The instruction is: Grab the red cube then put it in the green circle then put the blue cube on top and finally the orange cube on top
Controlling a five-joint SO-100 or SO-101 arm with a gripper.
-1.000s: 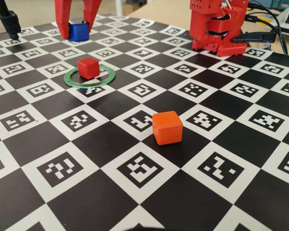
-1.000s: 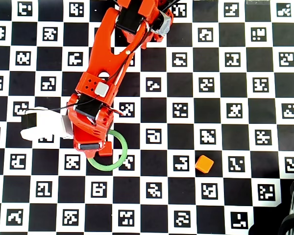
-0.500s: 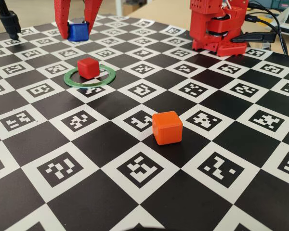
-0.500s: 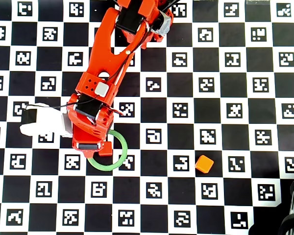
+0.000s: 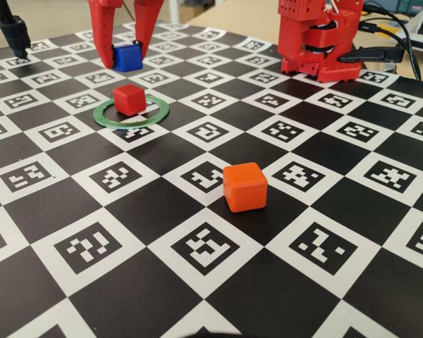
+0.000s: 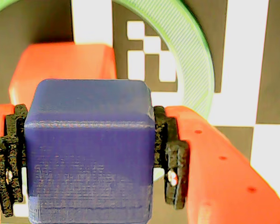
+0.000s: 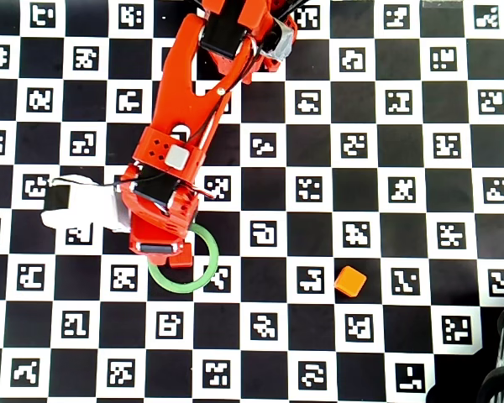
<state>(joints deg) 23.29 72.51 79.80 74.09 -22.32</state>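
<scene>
Wrist view shows the gripper [image 6: 88, 158] pinching the blue cube [image 6: 89, 154] off-centre above the red cube [image 6: 63, 65], so it could slide off when released.

In the overhead view the red arm covers the small matte deep-blue plastic cube entirely, at most a small part of the small matte red plastic cube [image 7: 183, 254], and the upper left arc of the thin flat green ring [image 7: 203, 273]. In the wrist view the blue cube [image 6: 89, 154] fills the middle and hides most of the red cube [image 6: 60, 60] behind it; the ring [image 6: 189, 51] runs off the top edge, and the tool [image 6: 88, 158] is cut by the bottom and side edges. In the fixed view the top edge crops the tool's [image 5: 126, 51] upper part and the arm's base [image 5: 317, 39].
</scene>
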